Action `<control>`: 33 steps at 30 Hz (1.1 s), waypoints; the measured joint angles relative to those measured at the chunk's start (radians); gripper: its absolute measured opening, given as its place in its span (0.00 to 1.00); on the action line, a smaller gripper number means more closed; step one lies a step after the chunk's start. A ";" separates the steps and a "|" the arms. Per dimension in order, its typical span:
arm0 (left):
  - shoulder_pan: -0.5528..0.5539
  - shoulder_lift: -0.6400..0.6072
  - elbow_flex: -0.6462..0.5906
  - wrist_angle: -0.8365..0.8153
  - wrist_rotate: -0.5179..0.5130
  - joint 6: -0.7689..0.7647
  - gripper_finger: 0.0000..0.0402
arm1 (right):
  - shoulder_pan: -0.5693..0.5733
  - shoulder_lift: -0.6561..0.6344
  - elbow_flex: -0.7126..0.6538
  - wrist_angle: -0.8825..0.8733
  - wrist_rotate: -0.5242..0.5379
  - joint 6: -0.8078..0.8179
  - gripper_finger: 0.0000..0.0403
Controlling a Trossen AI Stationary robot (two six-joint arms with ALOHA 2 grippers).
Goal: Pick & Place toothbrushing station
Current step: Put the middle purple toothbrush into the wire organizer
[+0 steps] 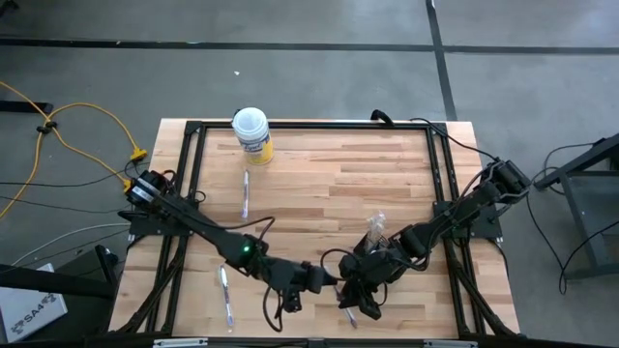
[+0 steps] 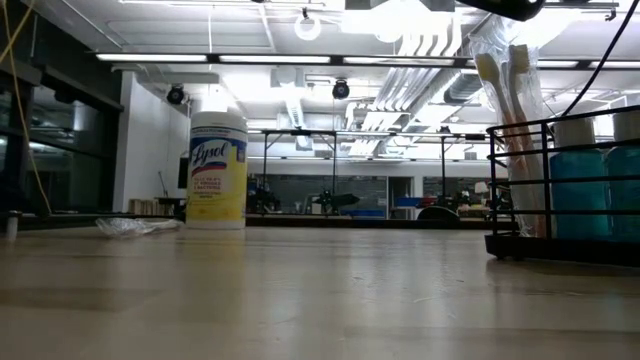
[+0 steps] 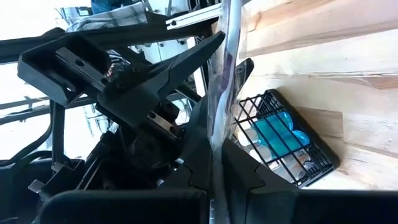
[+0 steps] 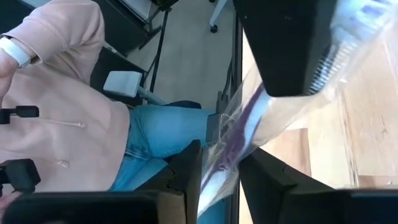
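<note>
Wrapped toothbrush [image 4: 239, 146]: my left gripper pinches it, apparently to slot it into the toothbrushing station [image 3: 283, 140]; right gripper part open alongside.

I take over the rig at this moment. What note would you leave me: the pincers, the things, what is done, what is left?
Left pincer: shut on a wrapped toothbrush, near the table's front middle.
Right pincer: at the same toothbrush, facing the left one; grip unclear.
Rack: stands on the table beside both pincers, neither holds it; blue bottles inside.
Done: wrapped brushes stand in the rack.
Left: probably seat this toothbrush; two spare toothbrushes lie on the table.
</note>
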 joint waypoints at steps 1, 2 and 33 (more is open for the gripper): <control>-0.002 0.000 0.000 -0.001 0.000 0.000 0.02 | -0.001 0.000 0.000 0.000 -0.002 -0.001 0.22; -0.003 0.000 0.000 -0.001 0.000 0.000 0.02 | -0.001 0.000 0.000 0.000 -0.003 -0.004 0.22; -0.007 -0.002 0.000 0.009 0.060 0.002 0.02 | -0.055 0.000 0.000 0.068 -0.058 -0.074 0.04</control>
